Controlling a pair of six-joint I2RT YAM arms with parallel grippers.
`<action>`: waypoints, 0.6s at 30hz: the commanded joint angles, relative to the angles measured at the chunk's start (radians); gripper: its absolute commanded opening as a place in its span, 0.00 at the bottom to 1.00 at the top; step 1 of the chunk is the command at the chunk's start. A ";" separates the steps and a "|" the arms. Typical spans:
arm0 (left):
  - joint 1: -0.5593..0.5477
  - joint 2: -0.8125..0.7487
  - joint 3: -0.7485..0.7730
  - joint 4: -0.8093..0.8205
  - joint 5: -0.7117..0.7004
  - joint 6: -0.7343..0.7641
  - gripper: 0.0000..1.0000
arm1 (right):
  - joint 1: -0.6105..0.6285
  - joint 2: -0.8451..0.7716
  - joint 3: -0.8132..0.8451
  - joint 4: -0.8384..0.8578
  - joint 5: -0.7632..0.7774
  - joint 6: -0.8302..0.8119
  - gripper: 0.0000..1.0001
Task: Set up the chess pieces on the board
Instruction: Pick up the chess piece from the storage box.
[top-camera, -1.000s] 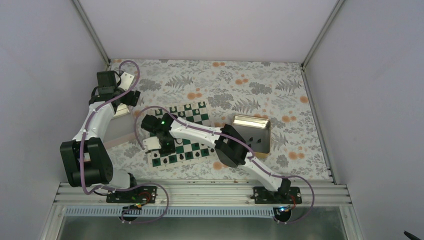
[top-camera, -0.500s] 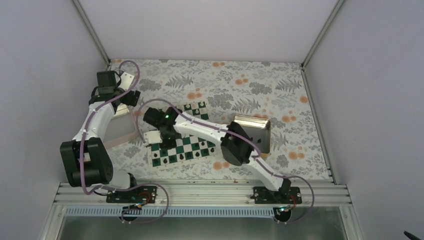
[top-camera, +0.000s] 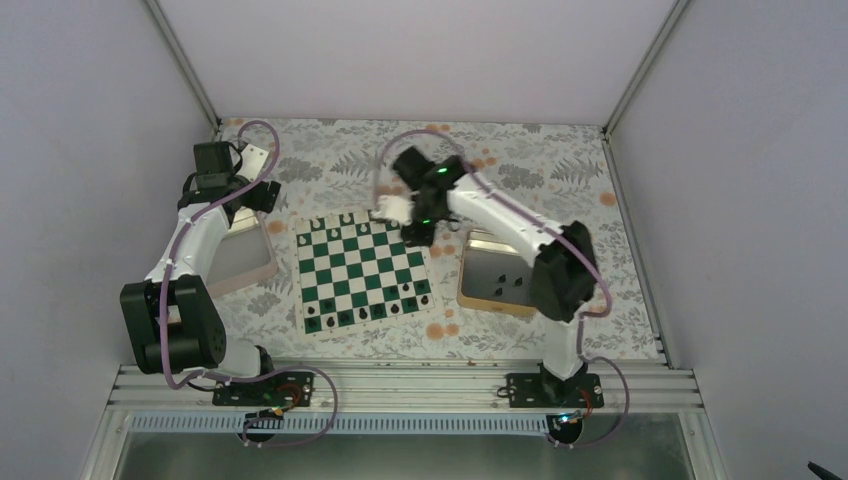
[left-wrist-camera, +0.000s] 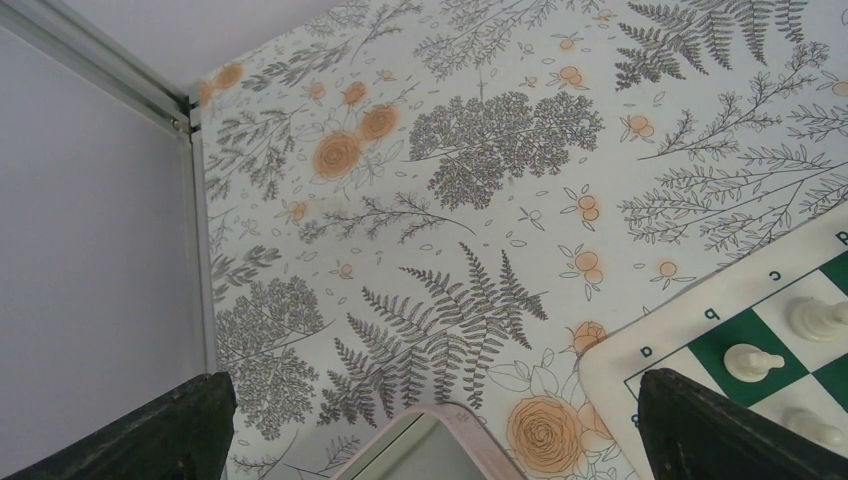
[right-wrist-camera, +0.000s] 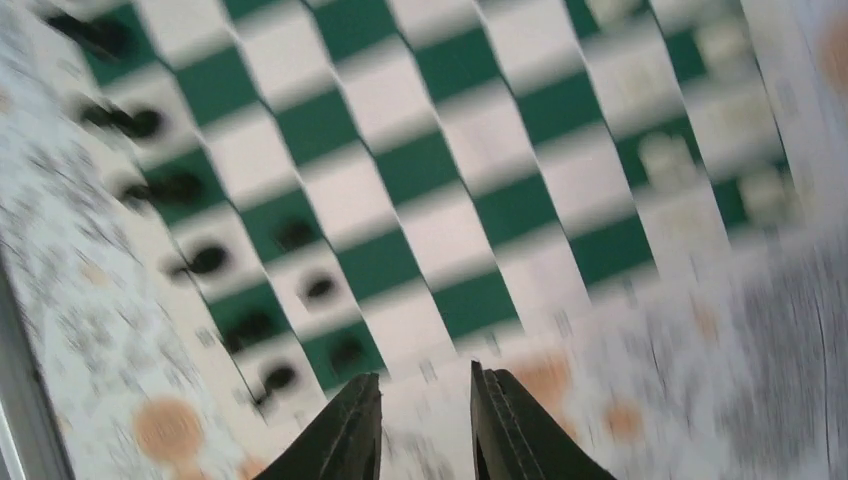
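Note:
The board (top-camera: 358, 268), green and white with a cream border, lies mid-table. Black chess pieces (top-camera: 345, 318) stand along its near edge, with more at its near right corner (top-camera: 418, 290). White figures (top-camera: 340, 221) line its far edge. A few more black pieces (top-camera: 506, 283) lie in the gold tray (top-camera: 478, 297). My right gripper (top-camera: 415, 228) hovers over the board's far right corner. In the blurred right wrist view its jaws (right-wrist-camera: 425, 385) stand apart with nothing between them, above the board's (right-wrist-camera: 450, 200) edge. My left gripper (left-wrist-camera: 432, 400) is wide open and empty, left of the board's corner (left-wrist-camera: 640, 370).
A pinkish-rimmed tray (top-camera: 262, 272) sits left of the board under the left arm; its rim (left-wrist-camera: 450, 412) shows between the left fingers. Aluminium frame posts (left-wrist-camera: 195, 200) and walls bound the flowered tablecloth (top-camera: 520, 170).
My right arm has swung from the board's near left part to its far right corner, uncovering the board. Its jaws have opened a little. The left arm has not moved.

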 joint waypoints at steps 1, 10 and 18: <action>-0.007 -0.008 0.021 0.008 -0.006 -0.005 1.00 | -0.192 -0.160 -0.219 -0.007 0.086 0.043 0.26; -0.008 0.006 0.027 0.009 -0.025 -0.003 1.00 | -0.486 -0.355 -0.562 0.022 0.130 0.017 0.28; -0.007 0.017 0.026 -0.001 -0.030 -0.005 1.00 | -0.536 -0.327 -0.711 0.119 0.152 0.017 0.31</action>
